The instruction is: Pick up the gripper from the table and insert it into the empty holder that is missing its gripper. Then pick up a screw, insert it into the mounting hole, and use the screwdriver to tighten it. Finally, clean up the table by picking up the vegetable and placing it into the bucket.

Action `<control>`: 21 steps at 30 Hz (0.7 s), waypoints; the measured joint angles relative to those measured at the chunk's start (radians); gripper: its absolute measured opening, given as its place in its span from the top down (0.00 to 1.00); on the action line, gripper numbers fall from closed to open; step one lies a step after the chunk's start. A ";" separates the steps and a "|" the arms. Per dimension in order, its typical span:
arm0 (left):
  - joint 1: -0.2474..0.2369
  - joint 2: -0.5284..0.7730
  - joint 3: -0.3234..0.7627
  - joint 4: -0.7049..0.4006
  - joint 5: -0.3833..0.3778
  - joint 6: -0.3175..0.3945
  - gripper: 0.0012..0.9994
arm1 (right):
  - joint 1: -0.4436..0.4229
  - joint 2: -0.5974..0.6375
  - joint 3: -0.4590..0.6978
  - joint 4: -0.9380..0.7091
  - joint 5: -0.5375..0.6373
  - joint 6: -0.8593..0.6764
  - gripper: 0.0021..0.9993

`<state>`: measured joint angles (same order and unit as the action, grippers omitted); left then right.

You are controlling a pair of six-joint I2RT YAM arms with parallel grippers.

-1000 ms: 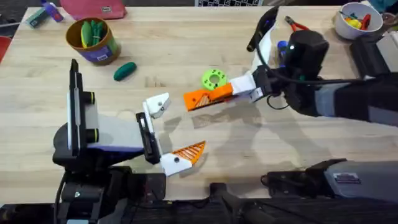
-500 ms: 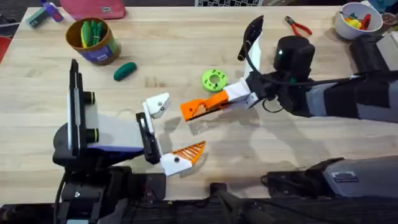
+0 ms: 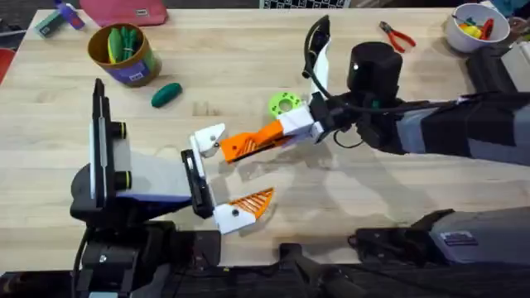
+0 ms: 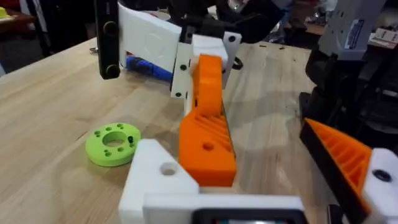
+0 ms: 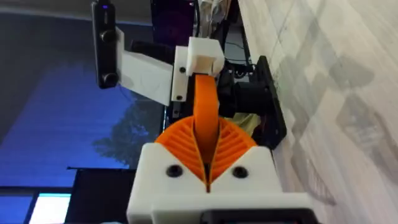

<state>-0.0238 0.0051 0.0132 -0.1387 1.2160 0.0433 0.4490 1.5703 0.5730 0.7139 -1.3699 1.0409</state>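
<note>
Orange gripper [image 3: 248,142] held above table [image 3: 348,190], pinched between jaws of right gripper [image 3: 286,130], orange end touching or just beside empty holder [image 3: 209,138] on left gripper [image 3: 224,178]. Left jaws spread wide. Green disc [image 3: 283,103] just behind. Vegetable [image 3: 166,93] lay near bucket [image 3: 124,53], well apart from grippers.

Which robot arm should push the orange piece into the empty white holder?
The right one, probably. The right gripper already holds the orange gripper piece, its tip almost at the empty holder on the left gripper, which only presents it.
</note>
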 joint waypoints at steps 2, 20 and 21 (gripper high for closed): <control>0.000 0.000 0.000 0.000 0.000 0.000 0.01 | 0.009 0.000 0.004 -0.003 0.008 0.000 0.99; 0.000 0.000 0.000 0.000 -0.001 0.000 0.01 | 0.021 0.000 0.006 -0.005 0.023 0.033 0.99; 0.000 0.000 0.000 0.000 -0.001 0.000 0.01 | 0.022 0.000 0.006 0.003 0.023 0.033 0.99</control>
<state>-0.0238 0.0051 0.0132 -0.1387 1.2152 0.0433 0.4710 1.5703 0.5789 0.7170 -1.3468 1.0740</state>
